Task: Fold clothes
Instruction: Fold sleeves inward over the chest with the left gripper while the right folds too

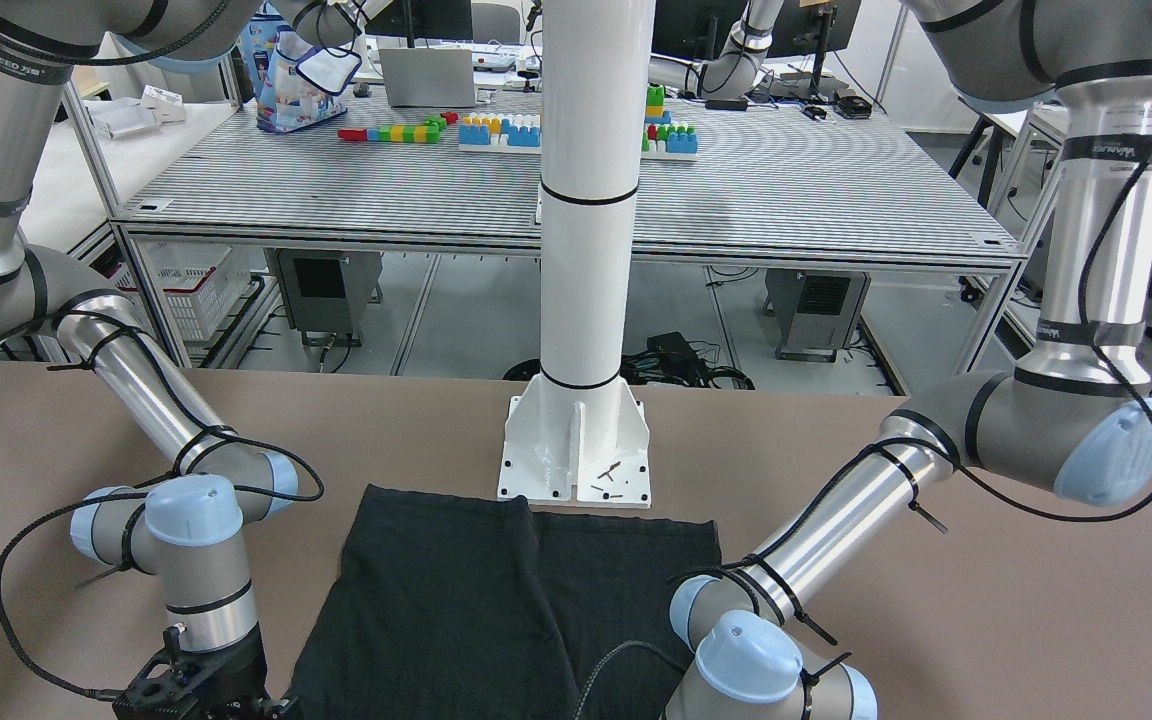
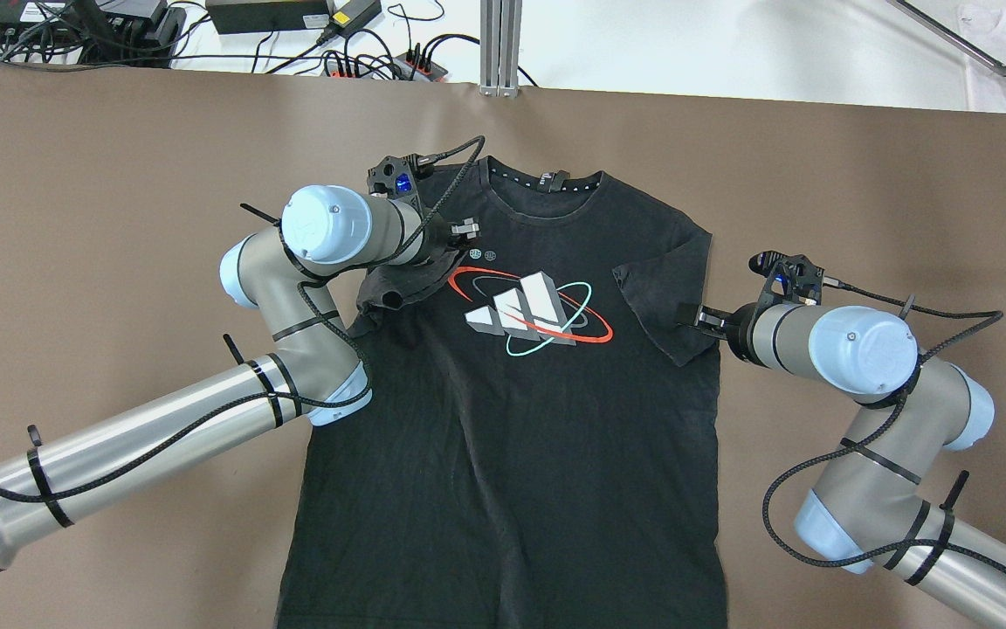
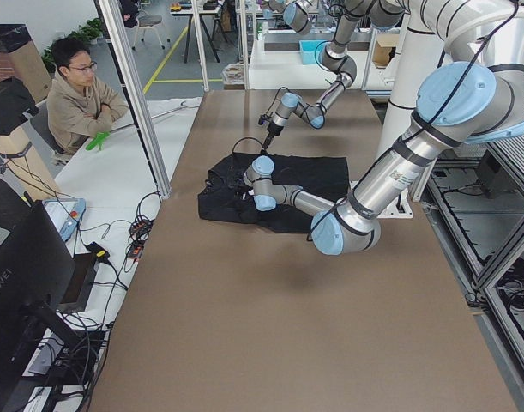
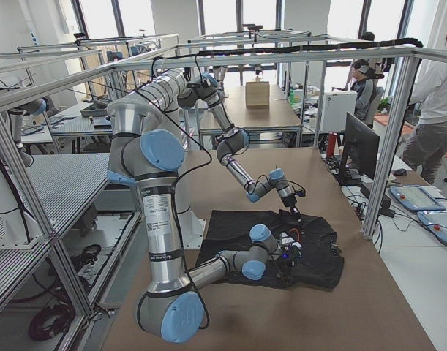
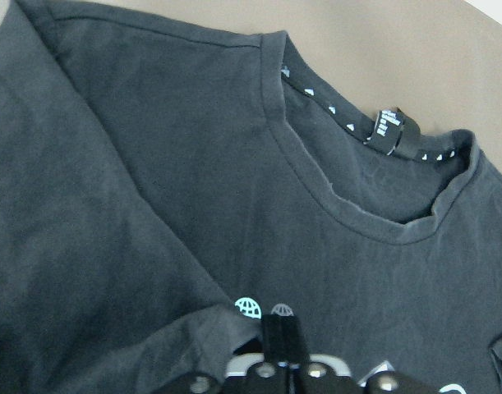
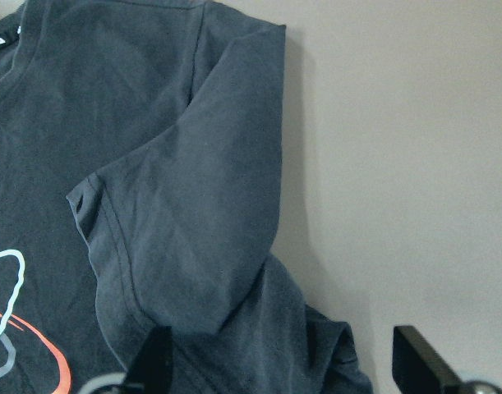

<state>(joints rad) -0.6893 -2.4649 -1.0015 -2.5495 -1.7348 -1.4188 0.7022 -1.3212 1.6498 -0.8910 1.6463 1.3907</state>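
Observation:
The clothes are one black T-shirt (image 2: 512, 454) with a white, red and teal logo (image 2: 529, 314), lying chest up on the brown table (image 2: 119, 157), collar at the far edge. My left gripper (image 2: 466, 230) hovers over the chest just below the collar, shut on the clothes: its sleeve (image 2: 398, 288) is pulled inward and bunched under the wrist. In the left wrist view the closed fingers (image 5: 279, 336) meet a raised fold. My right gripper (image 2: 692, 314) stands open at the shirt's other side, its fingers (image 6: 156, 361) spread over the edge by the sleeve (image 6: 193, 205) folded inward.
The white pillar (image 1: 584, 300) is bolted down at the shirt's hem edge. Cables and power strips (image 2: 293, 35) and an aluminium post (image 2: 500, 44) line the far side. A person (image 3: 77, 90) sits beyond that side. Bare brown table surrounds the shirt.

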